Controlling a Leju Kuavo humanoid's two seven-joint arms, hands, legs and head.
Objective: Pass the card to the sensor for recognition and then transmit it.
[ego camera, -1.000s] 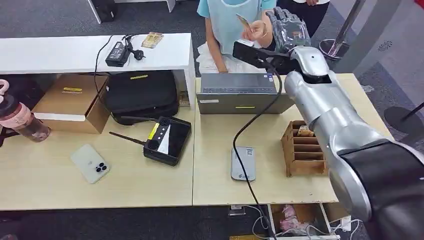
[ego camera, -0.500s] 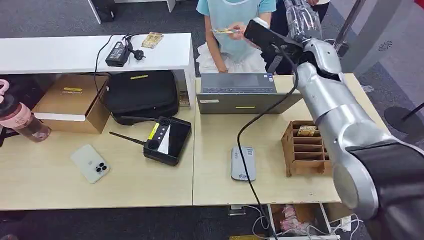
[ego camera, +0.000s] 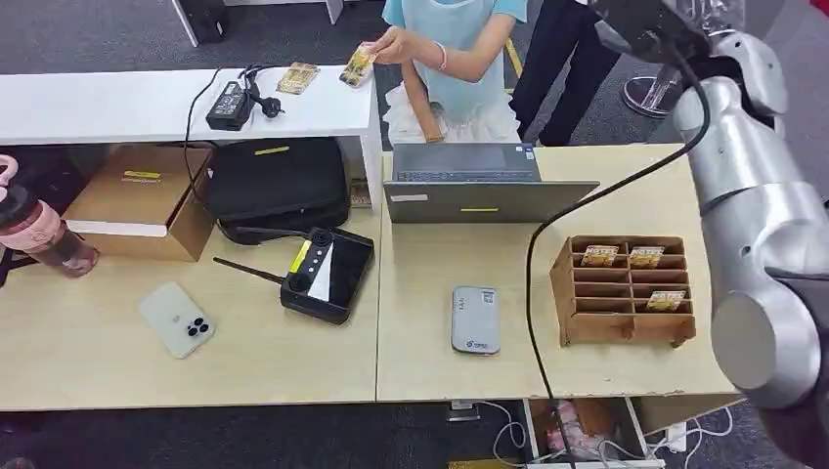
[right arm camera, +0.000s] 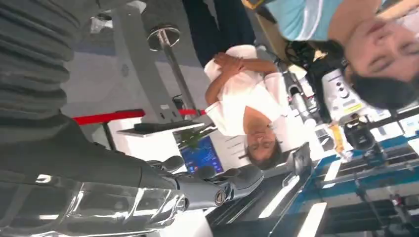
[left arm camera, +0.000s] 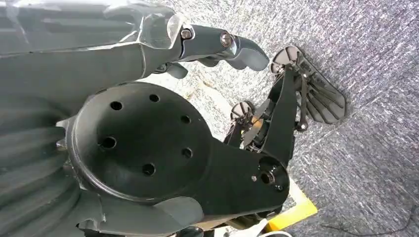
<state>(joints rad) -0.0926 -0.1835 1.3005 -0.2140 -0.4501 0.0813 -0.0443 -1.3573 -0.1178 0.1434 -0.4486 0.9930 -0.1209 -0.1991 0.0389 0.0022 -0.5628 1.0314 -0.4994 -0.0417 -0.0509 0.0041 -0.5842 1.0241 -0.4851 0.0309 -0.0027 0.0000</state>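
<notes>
Behind desk (ego camera: 293, 362), person's hand (ego camera: 396, 44) holds card (ego camera: 358, 64)

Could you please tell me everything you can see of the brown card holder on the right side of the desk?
The card holder looks like brown cardboard or thin wood: an open rack split by dividers into two columns of narrow slots. It lies flat on the pale desk, right of the grey sensor pad, apart from it. Three yellowish cards sit in it: two in the far row, one lower in the right column. The other slots look empty. Nothing else touches it.
</notes>
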